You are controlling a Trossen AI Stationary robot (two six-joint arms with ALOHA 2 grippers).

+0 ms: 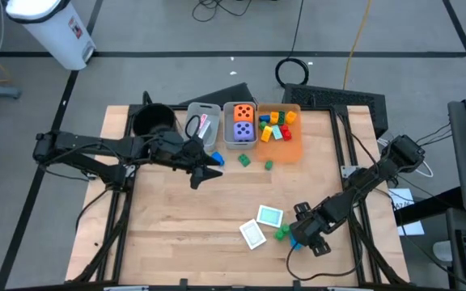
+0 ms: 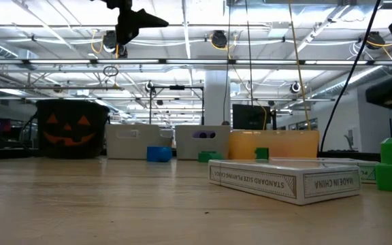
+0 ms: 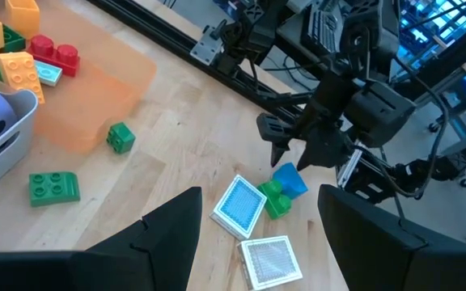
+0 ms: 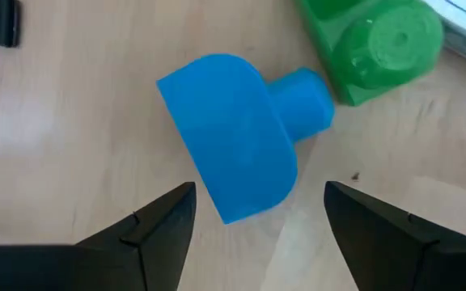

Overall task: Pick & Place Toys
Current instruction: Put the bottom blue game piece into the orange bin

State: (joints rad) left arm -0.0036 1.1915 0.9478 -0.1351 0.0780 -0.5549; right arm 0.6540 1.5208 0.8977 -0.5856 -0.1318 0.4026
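Two arms are seen. At the left, the left gripper (image 1: 209, 172) hangs over the wooden surface (image 1: 176, 218) near the bins, jaws apart and empty. At the right, the right gripper (image 4: 257, 212) is poised with jaws wide over the small blue plastic block (image 4: 229, 133), beside a green block (image 4: 374, 44). A centred descent before closing is advised.

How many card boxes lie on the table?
2. The teal card box lies near the front of the table, and the white card box sits just in front of it, both left of the right tool. None other shows, though bins could hide some.
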